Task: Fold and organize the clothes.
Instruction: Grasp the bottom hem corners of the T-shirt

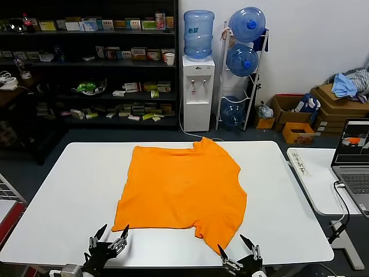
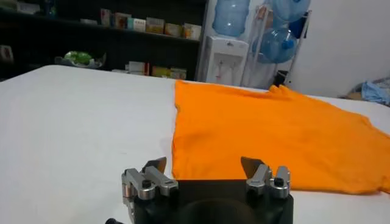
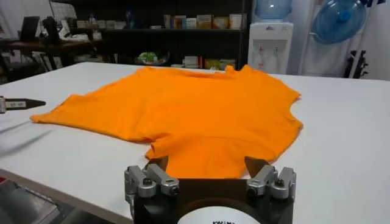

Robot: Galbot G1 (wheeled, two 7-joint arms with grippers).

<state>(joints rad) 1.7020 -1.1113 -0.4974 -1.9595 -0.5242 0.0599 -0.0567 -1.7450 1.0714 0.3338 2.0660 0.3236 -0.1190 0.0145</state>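
The bright orange T-shirt (image 1: 184, 187) lies spread flat on the white table (image 1: 69, 190), no lettering showing. My left gripper (image 1: 109, 235) is open at the table's near edge, just in front of the shirt's near left corner, not touching it. My right gripper (image 1: 238, 250) is open at the near edge, just in front of the shirt's near right sleeve. In the left wrist view the shirt (image 2: 274, 134) lies just beyond the open gripper (image 2: 204, 165). In the right wrist view the sleeve end (image 3: 201, 155) lies just beyond the open gripper (image 3: 207, 164).
A second white table with a laptop (image 1: 353, 158) and cable stands to the right. Behind are dark shelves (image 1: 92, 63), a water dispenser (image 1: 198, 86), a rack of water bottles (image 1: 242, 57) and cardboard boxes with a blue-grey cloth pile (image 1: 346, 83).
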